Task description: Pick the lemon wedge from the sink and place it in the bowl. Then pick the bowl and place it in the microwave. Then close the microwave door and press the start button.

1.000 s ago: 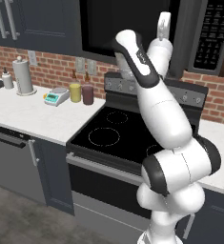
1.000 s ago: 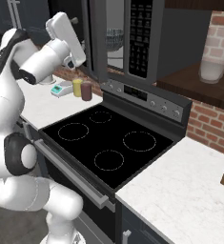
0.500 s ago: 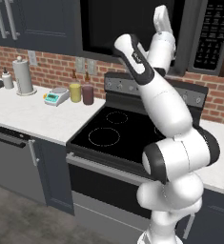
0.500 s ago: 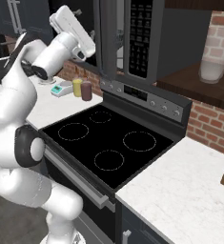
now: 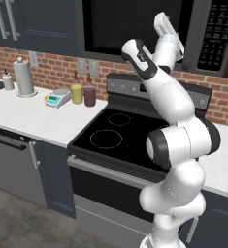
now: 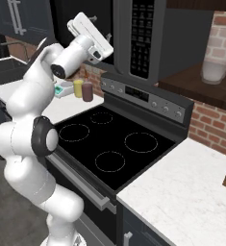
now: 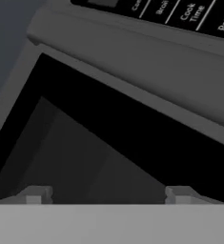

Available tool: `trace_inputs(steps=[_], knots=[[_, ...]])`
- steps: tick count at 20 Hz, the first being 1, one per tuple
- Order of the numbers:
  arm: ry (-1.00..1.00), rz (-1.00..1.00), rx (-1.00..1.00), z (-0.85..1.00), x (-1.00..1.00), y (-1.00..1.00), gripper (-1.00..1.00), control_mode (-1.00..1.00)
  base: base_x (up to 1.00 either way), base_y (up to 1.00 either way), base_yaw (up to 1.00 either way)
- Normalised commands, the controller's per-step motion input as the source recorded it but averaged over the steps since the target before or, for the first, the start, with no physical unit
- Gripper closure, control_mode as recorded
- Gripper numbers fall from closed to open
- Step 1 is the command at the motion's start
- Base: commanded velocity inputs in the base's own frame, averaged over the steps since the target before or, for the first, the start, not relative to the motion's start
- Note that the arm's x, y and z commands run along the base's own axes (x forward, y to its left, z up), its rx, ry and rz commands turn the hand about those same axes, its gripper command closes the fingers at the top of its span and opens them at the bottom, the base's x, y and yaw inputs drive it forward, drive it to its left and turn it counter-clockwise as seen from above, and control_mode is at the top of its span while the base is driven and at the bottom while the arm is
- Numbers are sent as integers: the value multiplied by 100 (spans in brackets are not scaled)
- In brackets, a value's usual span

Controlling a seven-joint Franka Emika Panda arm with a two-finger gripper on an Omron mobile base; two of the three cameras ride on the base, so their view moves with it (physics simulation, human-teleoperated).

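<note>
The claw (image 7: 106, 193) stands wide apart with nothing between its two small grey fingertips (image 7: 35, 194), which show at about seven and five o'clock in the hand view. Straight ahead of it is the dark grey built-in microwave (image 5: 135, 24), and the hand view looks at a slant at the dark window of its door, with the black keypad strip (image 7: 180, 16) running across at twelve to one o'clock, white words such as "Cook Time" readable on it.

From the left base view the white hand is raised high, at about one o'clock, in front of the microwave's black door and just left of the keypad column. From the right base view the same hand sits at about eleven o'clock, just beside the microwave's front.

Below the arm lies the black glass stove top (image 6: 114, 144) with its four ring burners. On the pale speckled bench (image 5: 33, 118) at nine o'clock in the left base view stand a yellow jar (image 5: 76, 93), a maroon jar (image 5: 89, 96), a small teal-faced kitchen scale (image 5: 57, 98) and a white paper-towel roll (image 5: 23, 77). I cannot make out the bowl or the lemon wedge.
</note>
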Motion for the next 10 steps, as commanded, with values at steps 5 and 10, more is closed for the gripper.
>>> trace_inputs(steps=[5,10], knots=[[23,-20,-5,-12,70,0,-100,-100,0,0,0],[20,-9,-5,-17,40,5,-100,-100,0,0,0]])
